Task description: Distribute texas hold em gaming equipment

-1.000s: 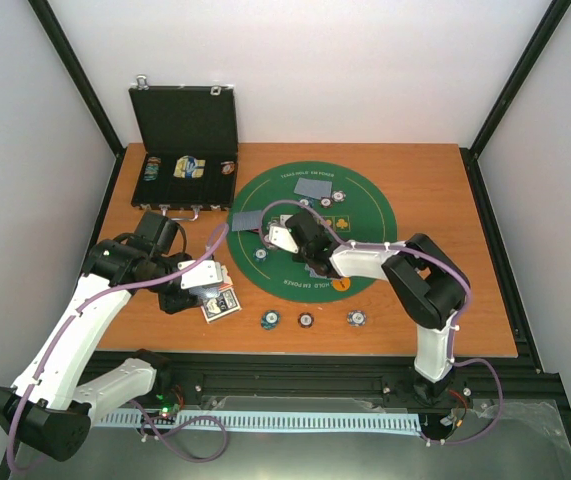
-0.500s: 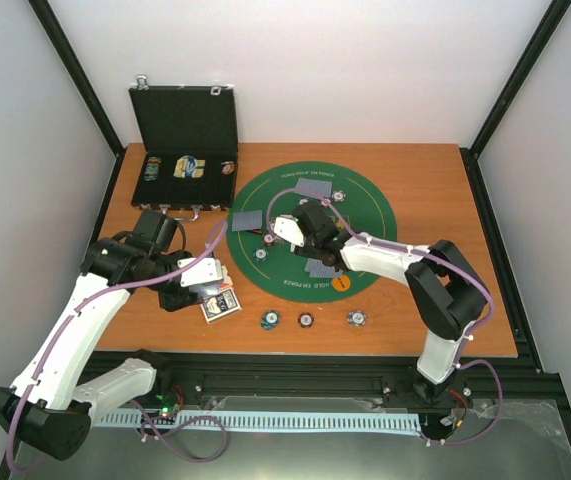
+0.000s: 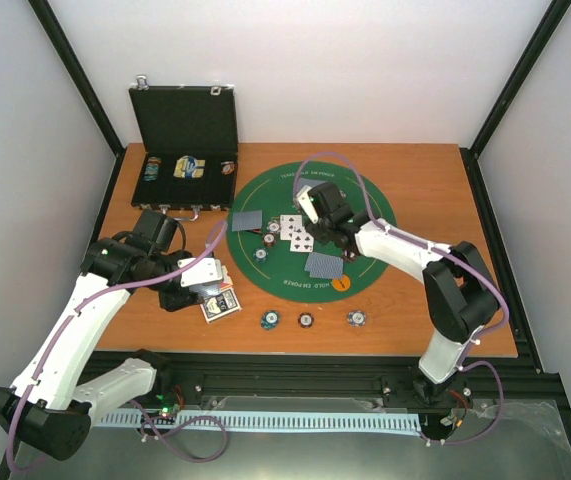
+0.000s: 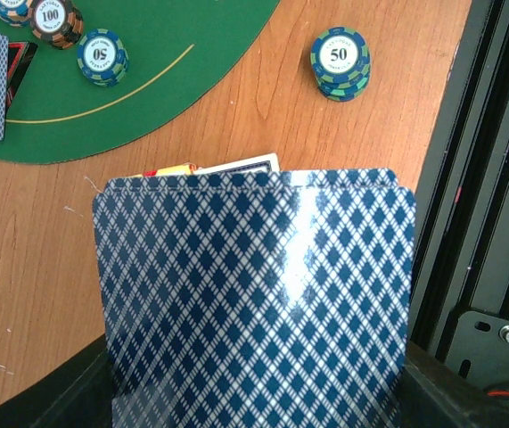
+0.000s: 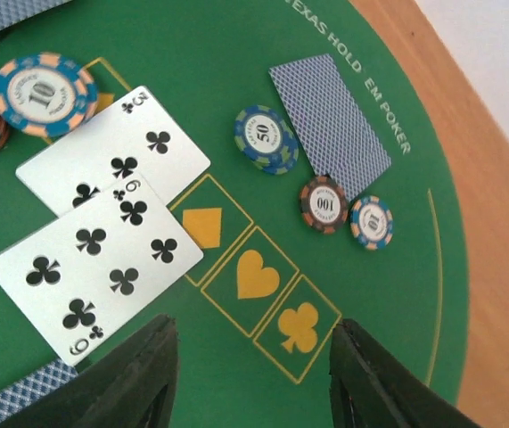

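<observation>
Swung farther up the green mat [image 5: 236,53], my right hand [image 5: 252,361] hovers spread beside two club cards [image 5: 102,241]; my left hand [image 3: 197,288] pinches the deck [image 4: 254,303].

A robot lab cell: white panels [image 3: 305,70] and black frame posts [image 3: 520,77] enclose the table [image 3: 435,190].

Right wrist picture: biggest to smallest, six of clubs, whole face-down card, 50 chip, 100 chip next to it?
1. six of clubs
2. face-down card
3. 50 chip
4. 100 chip
Nearer things look bigger here, so real sizes are unsure.
</observation>
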Controlling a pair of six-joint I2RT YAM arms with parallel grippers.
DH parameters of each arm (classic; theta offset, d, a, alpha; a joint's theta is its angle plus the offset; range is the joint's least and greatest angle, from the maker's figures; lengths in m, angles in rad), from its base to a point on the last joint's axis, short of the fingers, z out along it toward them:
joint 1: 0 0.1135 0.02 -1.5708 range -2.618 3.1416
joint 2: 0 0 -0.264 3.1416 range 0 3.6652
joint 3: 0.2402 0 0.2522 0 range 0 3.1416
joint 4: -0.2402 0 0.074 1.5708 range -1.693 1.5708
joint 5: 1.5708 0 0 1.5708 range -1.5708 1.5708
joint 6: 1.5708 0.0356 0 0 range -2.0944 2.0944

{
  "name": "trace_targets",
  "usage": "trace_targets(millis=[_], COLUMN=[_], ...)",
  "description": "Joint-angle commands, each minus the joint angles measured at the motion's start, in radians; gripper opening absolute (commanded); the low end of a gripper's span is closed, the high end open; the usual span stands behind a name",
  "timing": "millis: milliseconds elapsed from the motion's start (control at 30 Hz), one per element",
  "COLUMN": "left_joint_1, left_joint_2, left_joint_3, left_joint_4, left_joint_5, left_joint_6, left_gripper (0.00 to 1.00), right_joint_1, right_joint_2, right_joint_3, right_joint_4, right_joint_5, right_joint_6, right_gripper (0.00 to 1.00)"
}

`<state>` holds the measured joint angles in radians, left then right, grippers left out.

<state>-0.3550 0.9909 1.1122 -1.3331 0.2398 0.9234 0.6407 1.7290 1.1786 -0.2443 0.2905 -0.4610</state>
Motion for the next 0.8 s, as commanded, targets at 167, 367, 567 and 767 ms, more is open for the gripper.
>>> trace_targets(millis=[167, 367, 567, 767], left_joint_1=[0.001, 0.001, 0.001, 0.001], left_joint_2=[-0.025, -0.028, -0.024, -0.026], left_joint_3=[0.010, -0.007, -0.012, -0.015], left_joint_4=[0.004, 0.017, 0.023, 0.025], left_joint_5=[0.024, 0.018, 0.023, 0.016], left_joint_6=[-0.011, -0.008, -0.009, -0.004], left_gripper=[0.17, 0.16, 0.16, 0.16], right_joint_1=[-0.066, -0.102, -0.115, -0.115], right_joint_2=[0.089, 0.120, 0.182, 0.194], right_joint_3=[0.022, 0.015, 0.015, -0.019], right_joint_4=[-0.130, -0.127, -0.140, -0.116], right_joint_5=[-0.123, -0.162, -0.182, -0.212], right_joint_6=[0.443, 0.480, 0.483, 0.491], right_gripper=[0.33, 0.31, 0.27, 0.26])
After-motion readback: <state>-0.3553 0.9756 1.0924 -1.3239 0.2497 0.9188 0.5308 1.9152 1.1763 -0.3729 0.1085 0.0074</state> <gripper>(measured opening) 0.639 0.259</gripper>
